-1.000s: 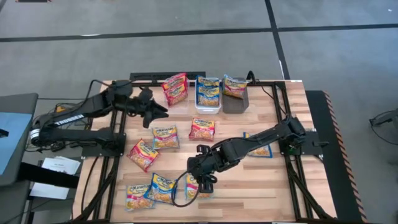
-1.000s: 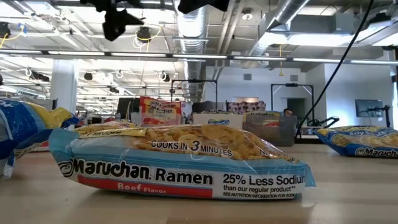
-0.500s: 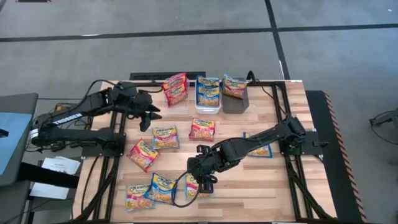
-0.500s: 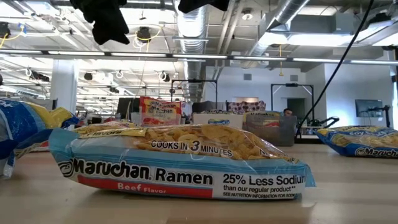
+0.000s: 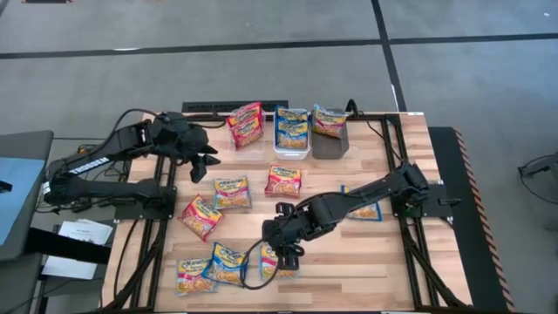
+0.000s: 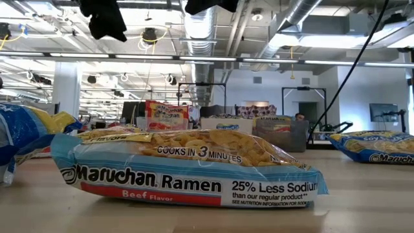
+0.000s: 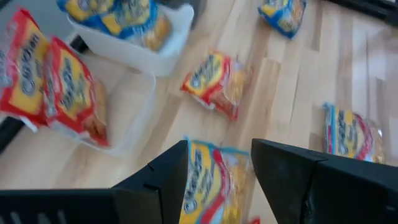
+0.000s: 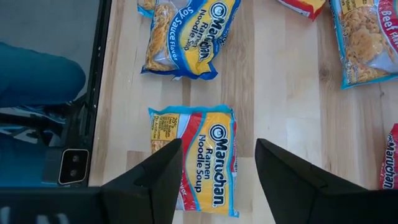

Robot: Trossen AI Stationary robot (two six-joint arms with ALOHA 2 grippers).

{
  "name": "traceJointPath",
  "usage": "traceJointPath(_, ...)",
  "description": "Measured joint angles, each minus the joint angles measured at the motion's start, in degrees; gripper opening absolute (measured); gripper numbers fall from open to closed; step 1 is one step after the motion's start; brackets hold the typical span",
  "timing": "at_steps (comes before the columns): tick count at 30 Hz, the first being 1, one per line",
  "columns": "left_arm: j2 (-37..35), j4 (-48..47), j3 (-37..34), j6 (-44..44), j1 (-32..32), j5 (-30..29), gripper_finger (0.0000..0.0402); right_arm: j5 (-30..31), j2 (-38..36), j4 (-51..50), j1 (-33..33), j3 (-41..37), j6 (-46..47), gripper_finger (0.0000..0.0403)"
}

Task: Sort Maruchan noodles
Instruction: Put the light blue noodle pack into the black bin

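Right wrist view: my right gripper [image 8: 217, 171] hangs open over a yellow Maruchan packet [image 8: 196, 155] on the tabletop [image 8: 280, 93]. Pick step; next, descend and close. Left gripper [image 5: 202, 157] open, empty, near the bins.

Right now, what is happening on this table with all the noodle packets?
Two robot arms are sorting ramen packets into three bins at the table's far edge. The left end effector hangs open and empty above the table near the clear bin, which holds red packets. The right end effector hovers open over a yellow packet near the front edge, not gripping it. Several packets lie loose on the table.
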Motion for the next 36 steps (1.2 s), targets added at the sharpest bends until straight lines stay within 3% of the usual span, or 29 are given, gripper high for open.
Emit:
traceJointPath(7, 2.75, -8.33, -0.02, 1.42, -0.04, -0.37, 0.0165, 0.15, -0.02, -0.01, -0.23, 0.00, 0.02, 0.0226)
traceJointPath(17, 7.54, -12.91, -1.74, 1.14, -2.10, 0.14, 0.0165, 0.14, -0.02, -0.01, 0.11, 0.00, 0.08, 0.0226)
traceJointPath(21, 6.79, -11.21, -7.38, 1.08, -4.28, 0.22, 0.0165, 0.12, -0.03, -0.03, 0.34, 0.00, 0.09, 0.0226)
traceJointPath(28, 7.19, 0.30, -16.24, 2.18, -5.46, -0.19, 0.0165, 0.12, -0.04, -0.03, 0.29, 0.00, 0.09, 0.0226)
traceJointPath(36, 9.57, 6.39, -17.94, 3.33, -5.42, -0.83, 0.0165, 0.09, -0.07, -0.01, 0.28, 0.00, 0.11, 0.0226)
